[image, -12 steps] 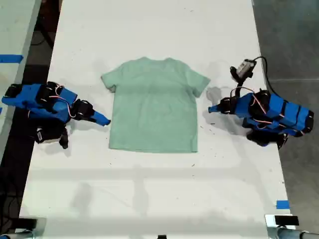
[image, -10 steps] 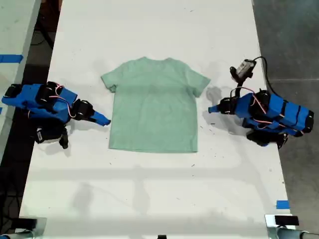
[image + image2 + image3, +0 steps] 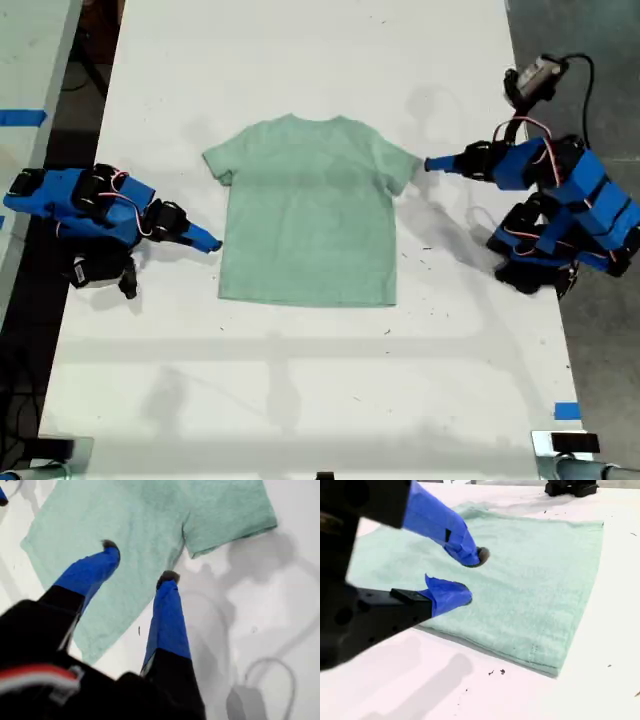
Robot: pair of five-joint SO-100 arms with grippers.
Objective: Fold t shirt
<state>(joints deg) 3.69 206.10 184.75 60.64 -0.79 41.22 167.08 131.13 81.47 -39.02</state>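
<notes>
The pale mint-green t shirt lies flat on the white table, neck toward the far edge. My first gripper is held above the table at the exterior view's right, by the sleeve. In the first wrist view the first gripper is open, hovering over the shirt's side just below that sleeve. My second gripper rests low at the exterior view's left, beside the shirt's side edge. In the second wrist view the second gripper is open over the shirt's edge, holding nothing.
A small camera on a cable sits above the first arm at the exterior view's right. Blue tape marks lie near the table's right edge in that view. Dark floor borders both long sides, and another table stands at the left.
My first arm has lifted and swung toward the far side, bringing its gripper up to the shirt's sleeve. The second arm and the shirt have not moved.
</notes>
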